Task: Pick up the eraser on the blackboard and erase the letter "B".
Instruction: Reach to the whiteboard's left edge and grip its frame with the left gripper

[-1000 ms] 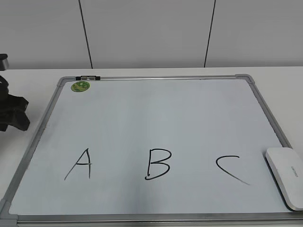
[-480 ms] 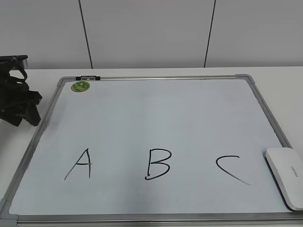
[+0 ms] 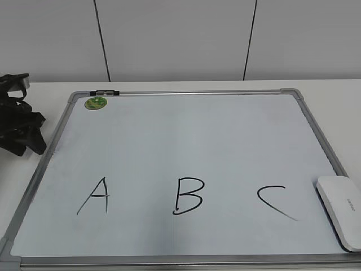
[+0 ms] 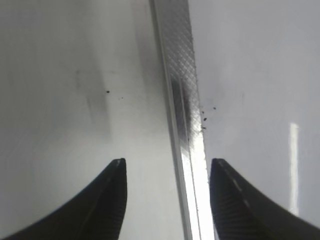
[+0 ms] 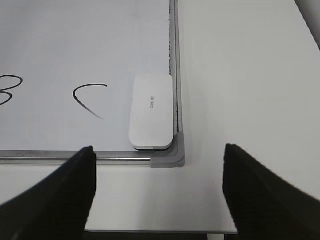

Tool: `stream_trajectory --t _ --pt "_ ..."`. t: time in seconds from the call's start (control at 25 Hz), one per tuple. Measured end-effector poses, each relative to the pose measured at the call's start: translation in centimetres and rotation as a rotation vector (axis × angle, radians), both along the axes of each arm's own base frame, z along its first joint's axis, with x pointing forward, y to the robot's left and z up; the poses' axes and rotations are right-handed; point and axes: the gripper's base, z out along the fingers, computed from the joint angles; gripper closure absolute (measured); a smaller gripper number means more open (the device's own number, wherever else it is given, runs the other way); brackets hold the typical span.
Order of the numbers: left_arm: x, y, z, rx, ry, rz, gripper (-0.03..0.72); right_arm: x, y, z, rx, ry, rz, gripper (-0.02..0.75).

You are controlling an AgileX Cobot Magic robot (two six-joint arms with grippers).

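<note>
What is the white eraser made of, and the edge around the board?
The eraser looks like smooth matte white plastic, with rounded edges and a dark, maybe felt, layer underneath. The whiteboard frame looks like silvery metal: it shines and shows fine ridges in the left wrist view.

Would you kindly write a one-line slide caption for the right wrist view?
Open right gripper hovering above the eraser, which lies in the whiteboard's corner beside the letter C.
</note>
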Motion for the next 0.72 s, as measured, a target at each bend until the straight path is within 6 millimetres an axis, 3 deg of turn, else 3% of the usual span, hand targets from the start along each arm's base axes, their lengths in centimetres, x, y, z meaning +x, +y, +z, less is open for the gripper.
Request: stream_trajectory --t 0.16,0.72 --pt "0.2 0.1 -1.2 -0.063 0.020 0.002 0.305 0.0 0.0 0.0 0.000 0.000 0.000 0.151" --pt "1.0 0.1 -2.3 -0.087 0.033 0.007 0.360 0.0 0.0 0.0 0.000 0.000 0.000 0.151"
